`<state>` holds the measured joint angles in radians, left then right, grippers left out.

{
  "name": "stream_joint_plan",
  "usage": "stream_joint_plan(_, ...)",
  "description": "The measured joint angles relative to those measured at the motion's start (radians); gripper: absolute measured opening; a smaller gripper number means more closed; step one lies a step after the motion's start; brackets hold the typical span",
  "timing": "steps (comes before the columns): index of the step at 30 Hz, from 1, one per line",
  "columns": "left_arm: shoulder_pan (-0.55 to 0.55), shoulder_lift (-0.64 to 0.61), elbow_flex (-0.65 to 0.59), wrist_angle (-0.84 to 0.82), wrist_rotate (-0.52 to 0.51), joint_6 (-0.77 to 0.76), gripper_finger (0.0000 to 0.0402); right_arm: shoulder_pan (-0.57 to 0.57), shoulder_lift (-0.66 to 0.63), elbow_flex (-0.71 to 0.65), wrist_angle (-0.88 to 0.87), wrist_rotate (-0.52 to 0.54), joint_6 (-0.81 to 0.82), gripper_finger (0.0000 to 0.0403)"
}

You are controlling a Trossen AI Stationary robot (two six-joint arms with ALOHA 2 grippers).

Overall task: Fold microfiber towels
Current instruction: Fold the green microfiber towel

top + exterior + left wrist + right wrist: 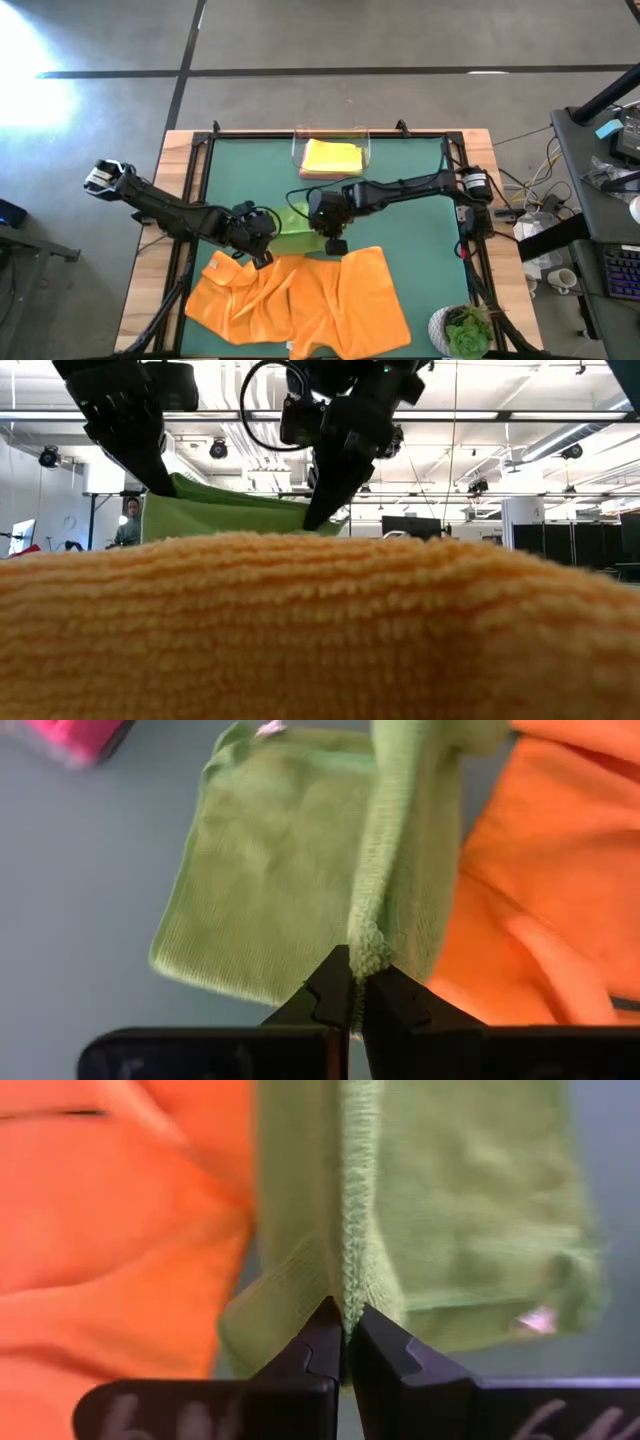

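Both grippers, the left gripper (350, 988) and the right gripper (343, 1328), are clamped on one edge of the green towel (292, 226), lifting it above the green mat (400, 225) beside the orange towels (300, 300), probably to fold it over.

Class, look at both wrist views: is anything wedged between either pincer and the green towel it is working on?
Nothing visible. The left pincer and the right pincer are each shut directly on an edge of the green towel, lifted beside the orange towels.
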<state>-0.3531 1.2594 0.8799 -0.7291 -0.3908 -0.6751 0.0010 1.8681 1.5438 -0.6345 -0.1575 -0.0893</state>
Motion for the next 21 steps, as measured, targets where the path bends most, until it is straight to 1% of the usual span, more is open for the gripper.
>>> stream_joint_plan(2,0.000,0.000,0.002,-0.030,-0.007,-0.057,0.0000,-0.015,0.004,0.007,-0.018,-0.098,-0.022,0.0009)
stream_joint_plan(3,0.000,0.000,0.002,-0.034,-0.011,-0.074,0.0000,-0.020,0.002,0.008,-0.021,-0.119,-0.035,0.0009)
stream_joint_plan(4,0.000,0.000,0.002,-0.033,-0.012,-0.078,0.0000,-0.022,-0.001,0.009,-0.023,-0.109,-0.042,0.0009)
stream_joint_plan(6,0.000,0.000,0.001,-0.038,-0.013,-0.078,0.0000,-0.024,-0.007,0.009,-0.020,-0.017,-0.065,0.0009)
stream_joint_plan(7,0.002,0.000,0.000,-0.039,-0.015,-0.078,0.0000,-0.027,-0.007,0.009,-0.020,0.007,-0.095,0.0009)
stream_joint_plan(8,0.003,0.001,-0.001,-0.039,-0.016,-0.078,0.0000,-0.033,-0.007,0.016,-0.034,-0.002,-0.128,0.0009)
stream_joint_plan(10,0.003,0.006,-0.002,-0.040,-0.016,-0.078,0.0000,-0.051,-0.003,0.044,-0.067,-0.098,-0.212,0.0009)
stream_joint_plan(11,0.005,0.008,-0.003,-0.044,-0.016,-0.078,0.0000,-0.059,-0.003,0.054,-0.068,-0.122,-0.244,0.0009)
stream_joint_plan(12,0.007,0.011,-0.003,-0.050,-0.016,-0.075,0.0000,-0.063,-0.003,0.059,-0.057,-0.109,-0.261,0.0009)
stream_joint_plan(15,0.016,0.027,-0.003,-0.062,-0.041,-0.067,0.0000,-0.080,-0.001,0.068,-0.038,0.025,-0.343,0.0009)
stream_joint_plan(16,0.019,0.033,-0.003,-0.074,-0.053,-0.068,0.0000,-0.088,0.000,0.072,-0.035,0.038,-0.378,0.0009)
stream_joint_plan(18,0.030,0.045,-0.003,-0.094,-0.073,-0.071,0.0000,-0.106,0.001,0.081,-0.029,0.032,-0.425,0.0009)
stream_joint_plan(21,0.047,0.062,-0.003,-0.106,-0.084,-0.072,0.0000,-0.126,0.000,0.076,-0.007,0.002,-0.427,0.0009)
